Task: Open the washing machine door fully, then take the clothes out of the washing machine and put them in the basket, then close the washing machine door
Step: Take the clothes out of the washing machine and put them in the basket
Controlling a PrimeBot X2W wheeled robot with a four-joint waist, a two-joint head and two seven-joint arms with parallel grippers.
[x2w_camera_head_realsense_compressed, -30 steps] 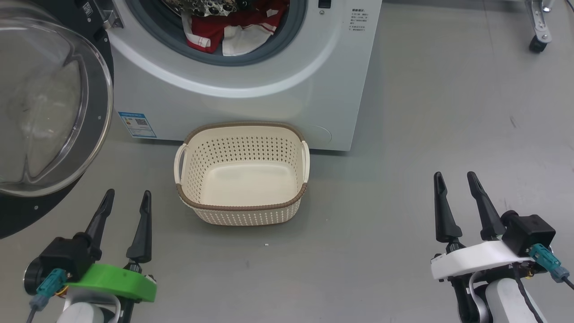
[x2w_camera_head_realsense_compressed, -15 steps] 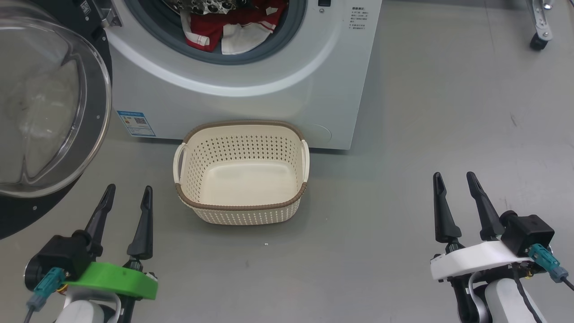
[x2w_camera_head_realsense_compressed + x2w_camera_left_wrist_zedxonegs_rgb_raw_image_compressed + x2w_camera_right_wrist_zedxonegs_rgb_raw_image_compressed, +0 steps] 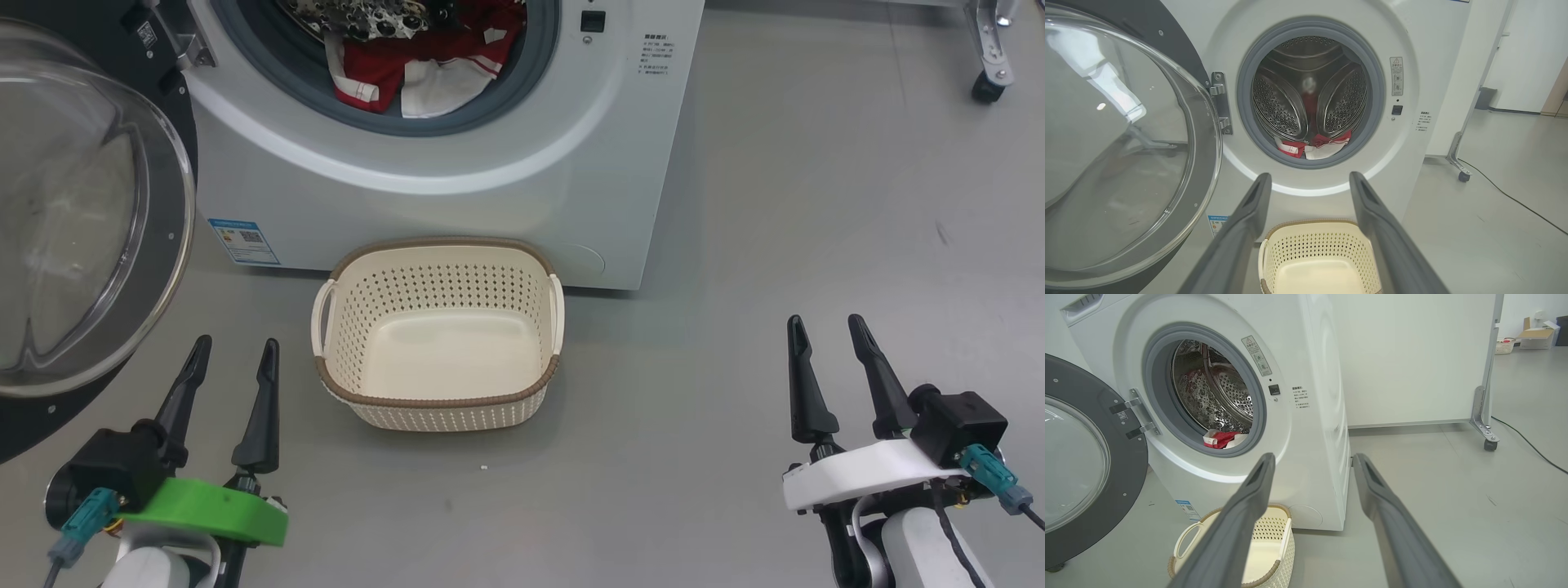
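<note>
L gripper [image 3: 236, 343] & R gripper [image 3: 824, 319] both spread wide, empty, either side of basket [image 3: 441, 402]; clothes [image 3: 384, 69] in washing machine [image 3: 457, 212], door [image 3: 73, 229] open.

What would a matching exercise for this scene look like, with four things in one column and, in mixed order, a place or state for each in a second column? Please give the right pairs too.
Column 1
1. door
2. clothes
3. basket
4. left hand

Column 2
A. empty, standing in front of the washing machine
B. open, holding nothing
C. swung wide open
D. lying inside the washing machine

Pairs: 1-C, 2-D, 3-A, 4-B
</note>
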